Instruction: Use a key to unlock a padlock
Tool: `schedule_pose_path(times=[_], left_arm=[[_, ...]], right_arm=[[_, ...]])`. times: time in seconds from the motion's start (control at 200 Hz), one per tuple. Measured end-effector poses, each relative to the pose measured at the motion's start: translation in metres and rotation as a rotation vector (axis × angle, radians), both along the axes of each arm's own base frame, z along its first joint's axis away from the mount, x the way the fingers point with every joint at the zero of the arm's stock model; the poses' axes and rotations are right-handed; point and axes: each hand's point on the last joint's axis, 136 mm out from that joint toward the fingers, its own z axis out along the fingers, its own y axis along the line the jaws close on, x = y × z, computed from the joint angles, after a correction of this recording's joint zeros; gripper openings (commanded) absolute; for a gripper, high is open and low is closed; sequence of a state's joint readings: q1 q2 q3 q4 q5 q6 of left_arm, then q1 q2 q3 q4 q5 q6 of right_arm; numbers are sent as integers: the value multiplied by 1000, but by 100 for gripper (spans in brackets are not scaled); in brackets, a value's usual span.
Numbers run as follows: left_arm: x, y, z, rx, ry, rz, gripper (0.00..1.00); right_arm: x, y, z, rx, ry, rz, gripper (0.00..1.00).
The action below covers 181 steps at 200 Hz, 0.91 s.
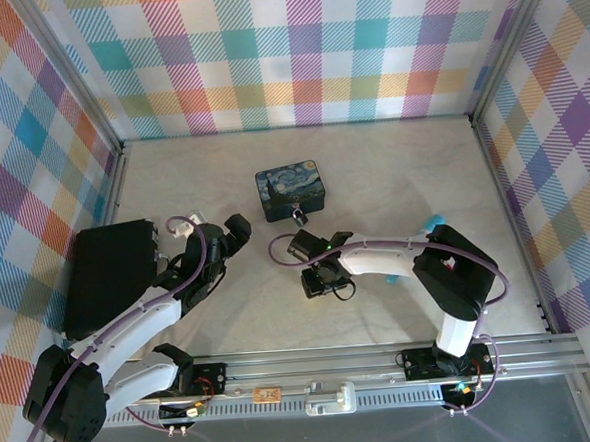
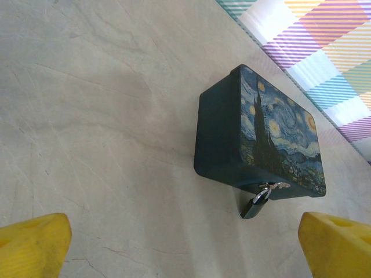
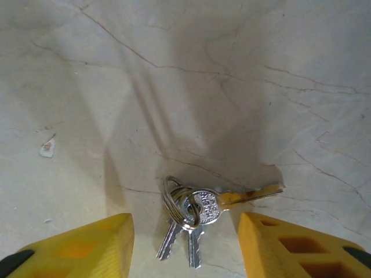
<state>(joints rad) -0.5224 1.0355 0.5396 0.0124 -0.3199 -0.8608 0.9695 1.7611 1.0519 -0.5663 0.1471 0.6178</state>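
Observation:
The key (image 3: 188,208) is a small silvery bunch on a ring, lying flat on the pale table. My right gripper (image 3: 185,249) hangs over it, a yellow finger (image 3: 87,249) on each side with a gap to the metal, open and not touching. Seen from above, that gripper (image 1: 313,270) is just in front of the blue painted tin (image 1: 288,189). The tiny dark padlock (image 2: 253,205) hangs by its silvery shackle from the tin's clasp (image 2: 272,186); from above the padlock (image 1: 299,216) is at the tin's near edge. My left gripper (image 1: 231,235) is wide open and empty, left of the tin.
A large black box (image 1: 113,272) sits at the left, beside the left arm. A turquoise object (image 1: 432,220) pokes out behind the right arm. Checked walls close in the table on three sides, and a metal rail (image 1: 314,365) runs along the front. A small white scrap (image 3: 47,149) lies left of the keys.

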Motion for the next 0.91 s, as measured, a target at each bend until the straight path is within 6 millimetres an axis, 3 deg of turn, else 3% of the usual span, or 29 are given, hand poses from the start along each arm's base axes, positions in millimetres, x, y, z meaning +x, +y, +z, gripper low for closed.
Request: schedule_pose_path(times=[0.16, 0.555, 0.79, 0.905], left_arm=[[-1, 2, 0, -2, 4, 11, 100], [-1, 3, 0, -2, 3, 20, 100], [-1, 3, -1, -1, 5, 19, 100], [0, 2, -1, -3, 6, 16, 100]], right_arm=[[2, 0, -1, -20, -21, -2, 44], [10, 0, -2, -84, -71, -16, 13], [16, 0, 1, -95, -112, 21, 0], [26, 2, 4, -97, -156, 74, 0]])
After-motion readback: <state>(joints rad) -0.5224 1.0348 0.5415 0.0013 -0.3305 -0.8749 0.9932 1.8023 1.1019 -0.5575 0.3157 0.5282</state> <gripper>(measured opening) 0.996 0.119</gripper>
